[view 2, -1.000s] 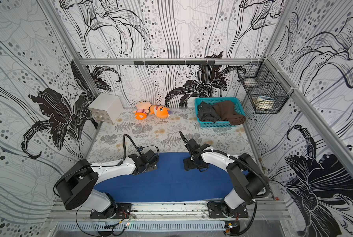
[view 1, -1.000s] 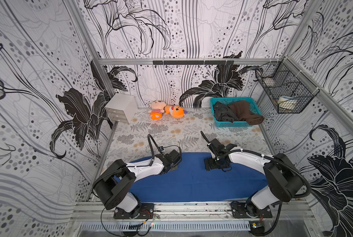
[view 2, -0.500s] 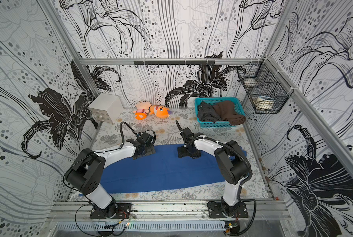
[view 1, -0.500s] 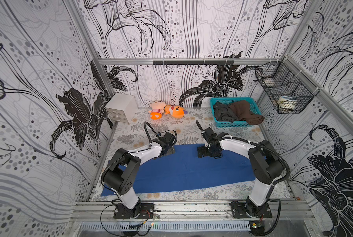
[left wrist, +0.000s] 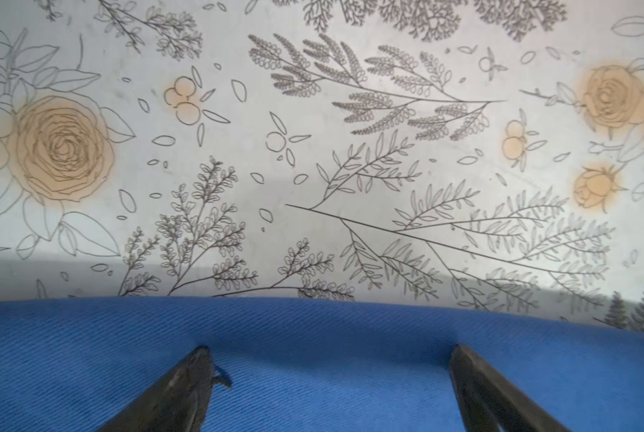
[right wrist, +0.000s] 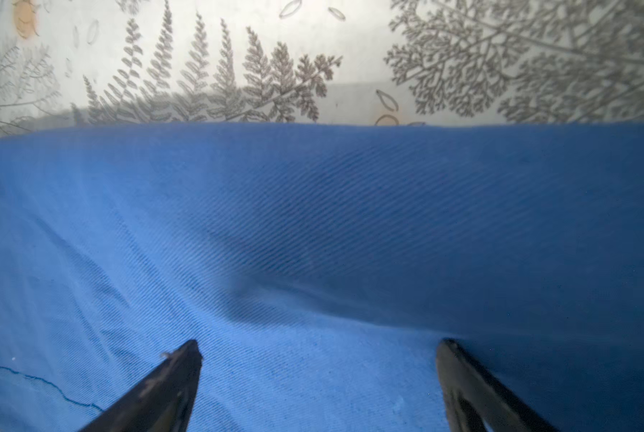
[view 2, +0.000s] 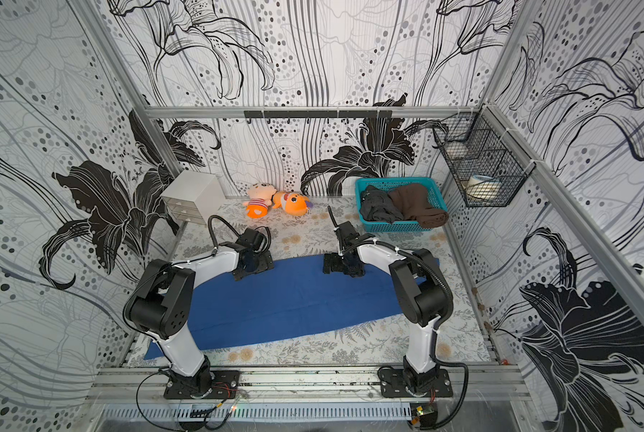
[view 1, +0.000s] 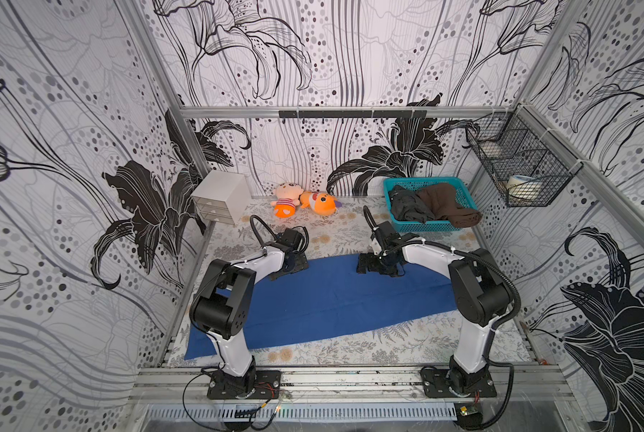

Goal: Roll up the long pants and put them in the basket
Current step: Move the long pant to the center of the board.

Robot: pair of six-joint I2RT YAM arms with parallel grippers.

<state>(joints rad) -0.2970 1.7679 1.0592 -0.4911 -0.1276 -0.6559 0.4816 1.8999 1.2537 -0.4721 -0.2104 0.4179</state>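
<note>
- Found long pants [view 1: 335,295] spread flat across table [view 1: 350,228], unrolled.
- Noted left gripper [left wrist: 331,349] and right gripper [right wrist: 318,342] gaping wide over pants' far edge, clamping nothing.
- Spotted plush toys [view 1: 305,202], drawer box [view 1: 219,194], teal basket [view 1: 431,226] of garments behind, well apart from pants.

The left arm [view 1: 223,299] is covering the long pants [view 1: 331,299] toward 8 o'clock on the tabletop [view 1: 350,351]; the right arm [view 1: 477,291] is hiding their end toward 3 o'clock. Picture edges are cutting off the fingers of the left end effector [left wrist: 330,349] and the right end effector [right wrist: 318,342]. The wire basket [view 1: 530,187] is holding things too small to identify.
</note>
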